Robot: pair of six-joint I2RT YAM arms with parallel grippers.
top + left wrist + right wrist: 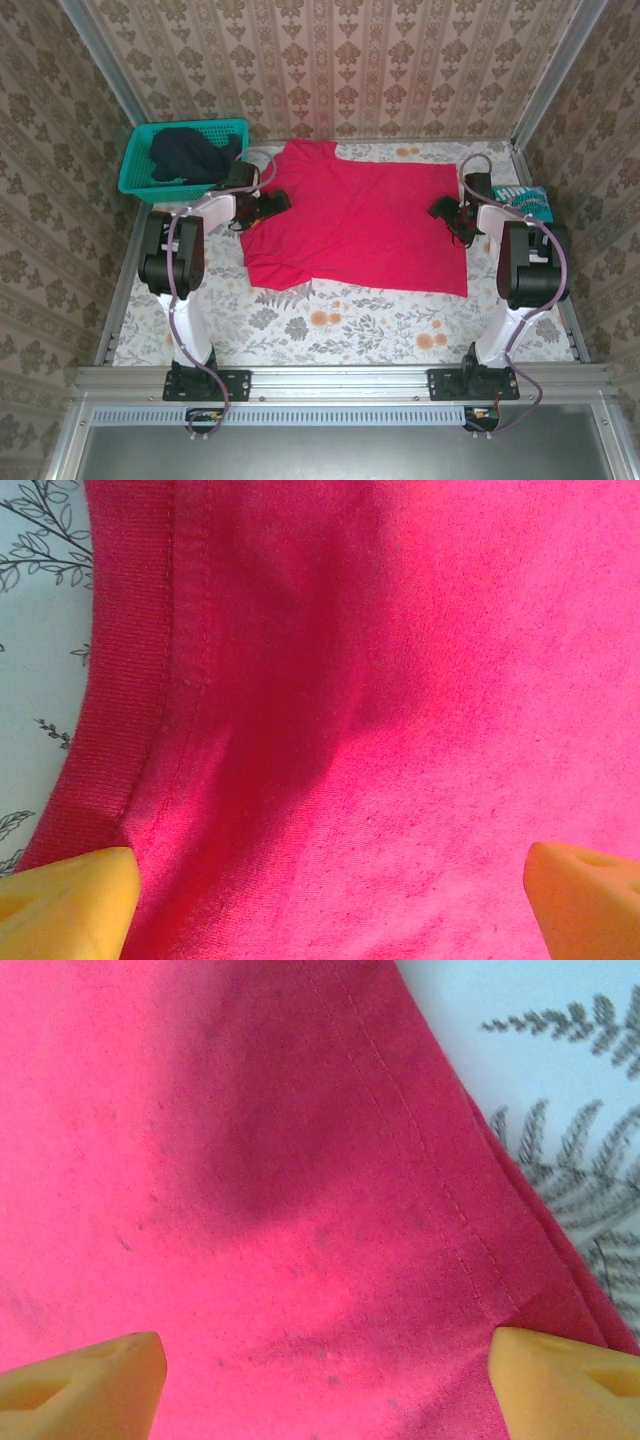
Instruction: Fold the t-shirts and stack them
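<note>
Beige wallpaper (340, 60) with a brown floral pattern covers the walls on three sides. Aluminium posts (103, 60) stand at the table's far corners. The table (340, 325) wears a pale flowered cloth; a metal rail (340, 380) runs along its near edge.

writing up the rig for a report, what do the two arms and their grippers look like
The left arm and right arm have white tube links, bulky black joint housings and black base plates. A greyish-purple cable loops along each. The left gripper and right gripper have black bodies with blunt yellow-orange fingertips. No markings are readable.
</note>
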